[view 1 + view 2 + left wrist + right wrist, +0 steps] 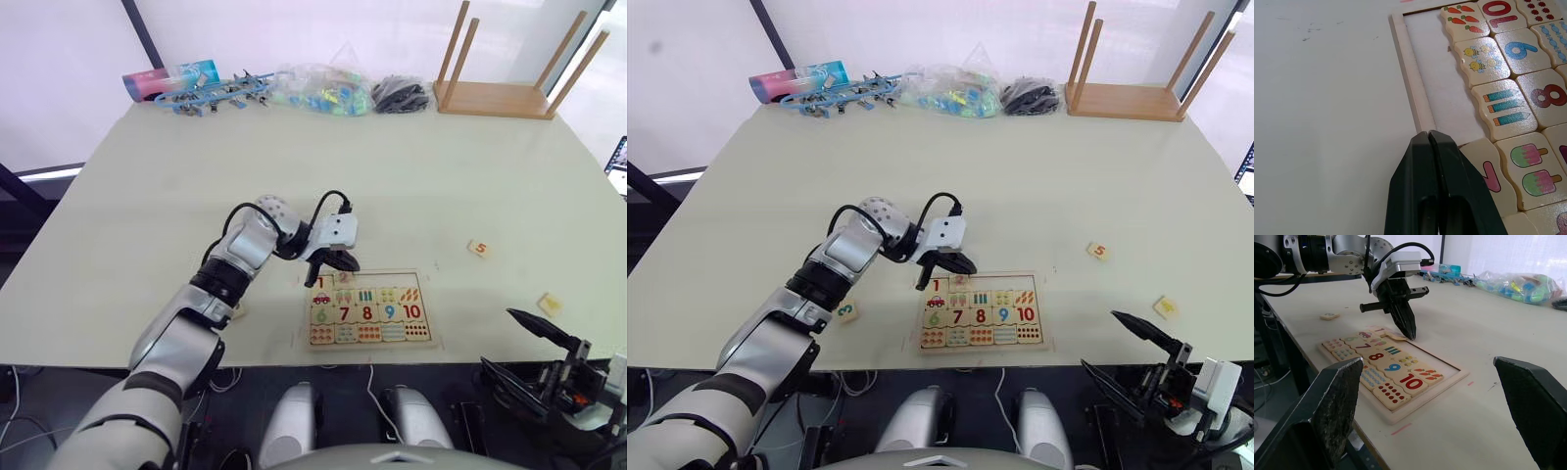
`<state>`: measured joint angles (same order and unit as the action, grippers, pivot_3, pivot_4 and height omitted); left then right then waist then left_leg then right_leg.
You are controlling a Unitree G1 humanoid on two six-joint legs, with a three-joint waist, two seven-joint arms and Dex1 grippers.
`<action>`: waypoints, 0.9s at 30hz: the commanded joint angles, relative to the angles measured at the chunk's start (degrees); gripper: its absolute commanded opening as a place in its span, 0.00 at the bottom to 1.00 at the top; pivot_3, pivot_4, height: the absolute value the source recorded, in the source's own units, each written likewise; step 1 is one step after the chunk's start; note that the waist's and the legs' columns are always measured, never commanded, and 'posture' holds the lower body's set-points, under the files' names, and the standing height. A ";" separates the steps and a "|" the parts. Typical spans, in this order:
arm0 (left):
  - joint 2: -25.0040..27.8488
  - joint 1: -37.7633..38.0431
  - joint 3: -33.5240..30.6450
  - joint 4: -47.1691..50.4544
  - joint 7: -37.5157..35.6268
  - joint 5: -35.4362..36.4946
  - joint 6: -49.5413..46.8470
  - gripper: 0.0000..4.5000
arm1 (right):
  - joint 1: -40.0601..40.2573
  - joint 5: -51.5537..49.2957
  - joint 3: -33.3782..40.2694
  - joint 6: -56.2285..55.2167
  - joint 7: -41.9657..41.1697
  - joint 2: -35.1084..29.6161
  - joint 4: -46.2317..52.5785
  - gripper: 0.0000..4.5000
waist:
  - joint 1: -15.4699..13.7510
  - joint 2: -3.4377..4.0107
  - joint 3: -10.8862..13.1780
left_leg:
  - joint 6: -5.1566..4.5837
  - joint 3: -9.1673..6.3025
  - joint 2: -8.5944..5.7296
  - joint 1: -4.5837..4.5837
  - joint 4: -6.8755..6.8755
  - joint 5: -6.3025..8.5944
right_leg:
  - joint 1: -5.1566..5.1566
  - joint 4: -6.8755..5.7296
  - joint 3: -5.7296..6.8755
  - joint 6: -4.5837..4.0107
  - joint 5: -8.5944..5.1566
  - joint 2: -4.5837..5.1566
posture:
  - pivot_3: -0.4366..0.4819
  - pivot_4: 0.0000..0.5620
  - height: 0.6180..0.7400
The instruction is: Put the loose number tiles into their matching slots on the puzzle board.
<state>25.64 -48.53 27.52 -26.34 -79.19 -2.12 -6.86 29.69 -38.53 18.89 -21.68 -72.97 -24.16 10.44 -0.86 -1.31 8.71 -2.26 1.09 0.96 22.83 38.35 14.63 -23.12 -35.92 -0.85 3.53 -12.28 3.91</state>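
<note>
**Nudging the pink 2 tile down into its slot**

The left gripper (1429, 139) has its two black fingers pressed flat together, holding nothing, and the joined tip sits right at the far edge of the pink 2 tile (1488, 171). That tile looks not quite seated: from the right wrist view it rides tilted, one edge lifted over the top row of the puzzle board (370, 310). The red 1 tile (936, 285) already lies in the corner slot beside it.

To my eye the job here is a push, not a grasp. The closed tip should press down and slide the tile toward the picture row until it drops level, staying off the frame rail so the board itself doesn't skate across the table (196, 186).

The rest of the empty slots (1442, 83) run on beyond, bare pale wood beside the pencils and bees. The orange 5 tile (479, 248) lies well off to the right of the board, a pale tile (550, 304) whose numeral I can't make out sits nearer the table edge, and the green 3 tile (848, 311) waits left of the board. The right gripper (1444, 401) hangs low off the table edge with its fingers spread wide, empty
</note>
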 commanded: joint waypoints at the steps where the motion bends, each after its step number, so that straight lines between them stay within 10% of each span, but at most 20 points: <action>1: 0.47 0.25 -1.01 2.11 -0.56 0.16 1.01 0.01 | -0.07 -0.65 0.45 -1.12 -0.03 0.19 0.93 1.00 | 0.00 0.00 0.00 | 0.00 0.00 0.00 0.00 0.00 0.00 | 0.00 0.00 0.00 0.00 0.00 0.00 | 0.48 0.27 1.00; 27: 1.34 1.65 -1.48 4.53 -1.81 0.95 -0.24 0.01 | -0.28 -1.00 0.85 -1.36 -1.17 0.12 -0.35 1.00 | -0.01 0.00 0.00 | 0.00 0.00 0.00 0.00 0.00 0.00 | 0.00 0.00 0.00 -0.01 0.00 0.00 | 0.48 0.27 1.00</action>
<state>26.76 -46.96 27.27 -24.15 -80.40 -2.06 -7.07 29.42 -38.53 18.88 -21.93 -73.78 -24.02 9.93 -0.87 -1.31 8.71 -2.26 1.09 0.96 22.83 38.35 14.63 -23.12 -35.92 -0.85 3.52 -12.28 3.90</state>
